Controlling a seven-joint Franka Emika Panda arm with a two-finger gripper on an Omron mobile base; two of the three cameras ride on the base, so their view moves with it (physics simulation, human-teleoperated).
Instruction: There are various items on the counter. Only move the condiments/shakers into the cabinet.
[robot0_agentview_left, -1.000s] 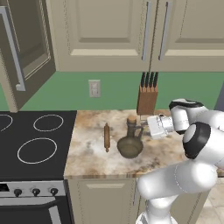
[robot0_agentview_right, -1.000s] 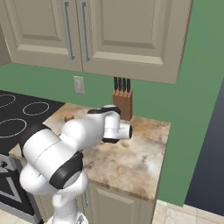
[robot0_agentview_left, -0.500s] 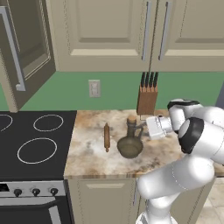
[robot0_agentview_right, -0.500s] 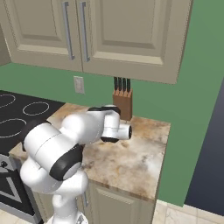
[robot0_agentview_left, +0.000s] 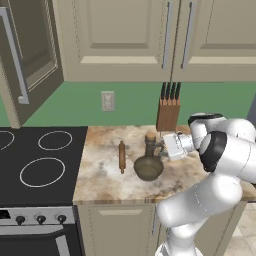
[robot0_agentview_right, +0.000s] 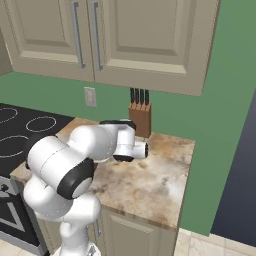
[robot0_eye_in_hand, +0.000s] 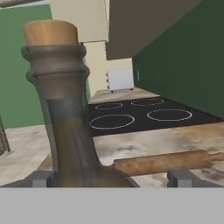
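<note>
The dark olive jug (robot0_agentview_left: 149, 161) with its cork stopper stands upright on the marbled counter (robot0_agentview_left: 100, 172), right of the wooden rolling pin (robot0_agentview_left: 121, 156). My gripper (robot0_agentview_left: 163, 146) reaches in level from the right, at the jug's handle and neck. Seen from the hand, the jug (robot0_eye_in_hand: 65, 113) looms very close. The gripper (robot0_eye_in_hand: 113, 178) is open, its fingertips (robot0_eye_in_hand: 43, 178) showing wide apart on either side of the jug's belly. I see no contact. The cabinet door (robot0_agentview_left: 30, 55) at the upper left is swung open.
The knife block (robot0_agentview_left: 168, 111) stands against the green wall just behind my hand and appears too from the right base (robot0_agentview_right: 140, 117). The black stovetop (robot0_agentview_left: 40, 160) lies to the left. The rolling pin (robot0_eye_in_hand: 166, 162) lies beyond the jug. Double-door wall cupboards (robot0_agentview_left: 150, 35) hang overhead.
My hand has crept a little to the left, closer to the jug. The jaws stayed wide open and the jug has not moved.
</note>
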